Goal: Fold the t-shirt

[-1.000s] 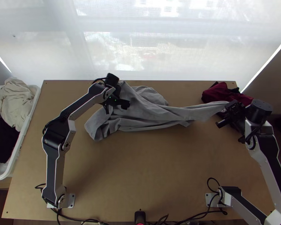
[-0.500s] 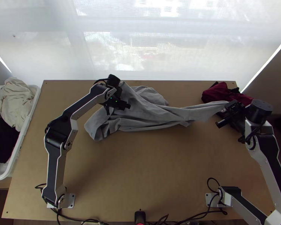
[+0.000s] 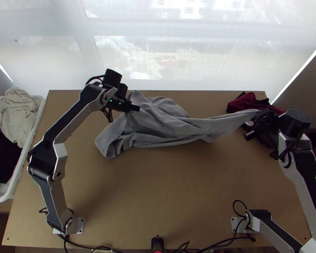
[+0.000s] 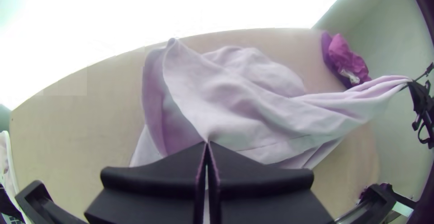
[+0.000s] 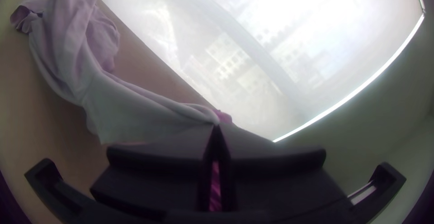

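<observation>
In upper centre, the grey cloth T-shirt point(image 3: 170, 126) lies bunched on light wooden tabletop point(image 3: 158, 181). Left tool point(image 3: 137, 109) is closed on its edge; right tool point(image 3: 259, 114) pinches its stretched end.

White basket point(image 3: 28, 145) — cream cloth point(image 3: 17, 114), dark cloth point(image 3: 2, 158) inside; maroon cloth point(image 3: 246, 104) — bunched.

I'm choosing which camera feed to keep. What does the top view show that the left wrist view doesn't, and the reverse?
Top view: the left arm's base and the right arm's base on the table.

Left wrist view: the fingertips of the left gripper meeting, in close-up.

Both: the grey shirt, bunched, with one end drawn out to the right gripper; the dark red cloth; part of the white basket.
</observation>
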Controlling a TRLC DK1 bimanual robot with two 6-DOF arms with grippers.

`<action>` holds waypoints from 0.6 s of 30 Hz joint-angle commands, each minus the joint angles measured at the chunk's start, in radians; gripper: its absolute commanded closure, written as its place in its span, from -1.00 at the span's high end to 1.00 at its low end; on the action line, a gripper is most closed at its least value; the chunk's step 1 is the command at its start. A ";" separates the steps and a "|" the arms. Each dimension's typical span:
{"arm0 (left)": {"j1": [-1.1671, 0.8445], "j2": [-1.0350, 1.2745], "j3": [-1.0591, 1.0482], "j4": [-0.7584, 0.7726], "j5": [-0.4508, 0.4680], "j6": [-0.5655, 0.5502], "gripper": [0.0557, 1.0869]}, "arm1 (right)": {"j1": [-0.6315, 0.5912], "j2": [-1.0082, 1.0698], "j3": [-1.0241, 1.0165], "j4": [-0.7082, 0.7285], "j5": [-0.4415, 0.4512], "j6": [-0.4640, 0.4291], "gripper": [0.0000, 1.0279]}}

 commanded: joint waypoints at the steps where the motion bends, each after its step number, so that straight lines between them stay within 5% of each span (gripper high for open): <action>1: 0.062 -0.189 0.011 -0.046 0.019 -0.005 -0.93 | 0.045 -0.001 0.091 -0.036 0.000 0.003 -0.95; 18: 0.304 -0.422 0.338 -0.021 0.023 -0.033 -0.93 | 0.130 0.048 0.513 -0.179 -0.001 0.004 -0.95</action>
